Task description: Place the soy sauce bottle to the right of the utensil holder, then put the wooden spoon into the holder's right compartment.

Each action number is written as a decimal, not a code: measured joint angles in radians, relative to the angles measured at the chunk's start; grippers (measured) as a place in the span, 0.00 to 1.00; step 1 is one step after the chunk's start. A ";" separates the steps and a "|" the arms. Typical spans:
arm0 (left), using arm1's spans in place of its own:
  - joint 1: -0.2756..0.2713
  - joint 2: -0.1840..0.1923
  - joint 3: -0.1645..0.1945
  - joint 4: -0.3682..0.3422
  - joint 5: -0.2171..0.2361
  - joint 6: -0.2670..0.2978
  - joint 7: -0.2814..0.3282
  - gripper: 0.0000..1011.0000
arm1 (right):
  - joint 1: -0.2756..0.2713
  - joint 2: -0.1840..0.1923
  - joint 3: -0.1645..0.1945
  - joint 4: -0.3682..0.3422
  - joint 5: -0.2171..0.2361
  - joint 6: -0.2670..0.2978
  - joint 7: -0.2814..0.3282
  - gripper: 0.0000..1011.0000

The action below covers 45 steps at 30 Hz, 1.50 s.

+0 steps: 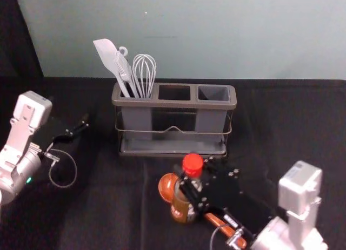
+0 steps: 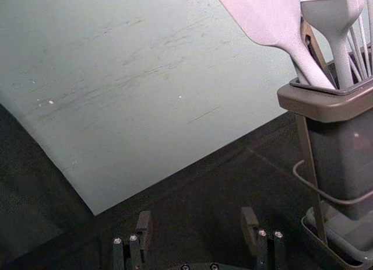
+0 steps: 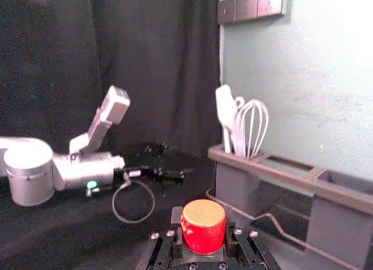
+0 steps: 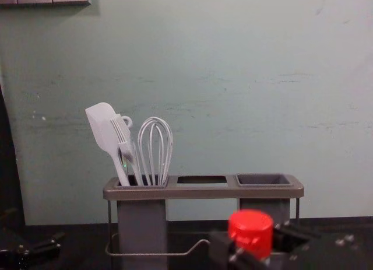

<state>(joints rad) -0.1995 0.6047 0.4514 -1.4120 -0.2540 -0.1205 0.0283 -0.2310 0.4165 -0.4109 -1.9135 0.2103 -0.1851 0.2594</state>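
Item: left hand (image 2: pixel 197 216), spread, nothing between its fingers; at the head view's left edge, idle, left of the holder and well apart from bottle and spoon.

Item: utensil holder (image 1: pixel 178 104), upright, its long axis running left to right across the desk (image 1: pixel 292 128). Left compartment occupied by a white spatula (image 1: pixel 108 54), a brush (image 4: pixel 123 139) and a whisk (image 1: pixel 144 72); middle and right (image 1: pixel 213 93) openings without utensils.

Item: wooden spoon (image 1: pixel 167 187), in front of the holder. Bowl just left of the bottle; handle slanting away to the right and toward the robot, passing behind the bottle in the head view and partly beneath the right arm's outline. Whether bottle and spoon touch cannot be told.

Item: soy sauce bottle (image 1: pixel 183 209), red cap (image 1: pixel 193 164) uppermost, long axis near upright. Located before the holder's right half, nearer the robot; whether its base bears on the desk cannot be told.

Item: right hand (image 3: pixel 203 223), closed about the bottle just below the cap, reaching in from the right; the nearer arm for both articles.

Governing relation: the bottle's place, right of the holder's right end, lies to the right of the hand and farther from the robot. The next move would seem to call for a carry that way, bottle kept upright, base clear of the spoon's handle and body clear of the holder's front wire (image 1: pixel 203 133). Spoon judged to follow, the bottle being unplaced.
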 joint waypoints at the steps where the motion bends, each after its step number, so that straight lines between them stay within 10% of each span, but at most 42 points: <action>1: 0.000 0.000 0.000 0.000 0.000 0.000 0.000 0.99 | -0.005 0.001 0.006 -0.008 0.003 -0.003 0.001 0.38; 22: 0.000 0.000 0.000 0.000 0.000 0.000 0.000 0.99 | -0.041 0.029 0.270 0.025 0.098 -0.009 -0.016 0.38; 45: 0.000 0.000 0.000 0.000 0.000 0.000 0.000 0.99 | 0.303 -0.048 0.247 0.357 0.133 0.057 0.097 0.38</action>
<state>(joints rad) -0.1995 0.6047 0.4514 -1.4120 -0.2539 -0.1205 0.0283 0.0716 0.3683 -0.1638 -1.5567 0.3430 -0.1280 0.3559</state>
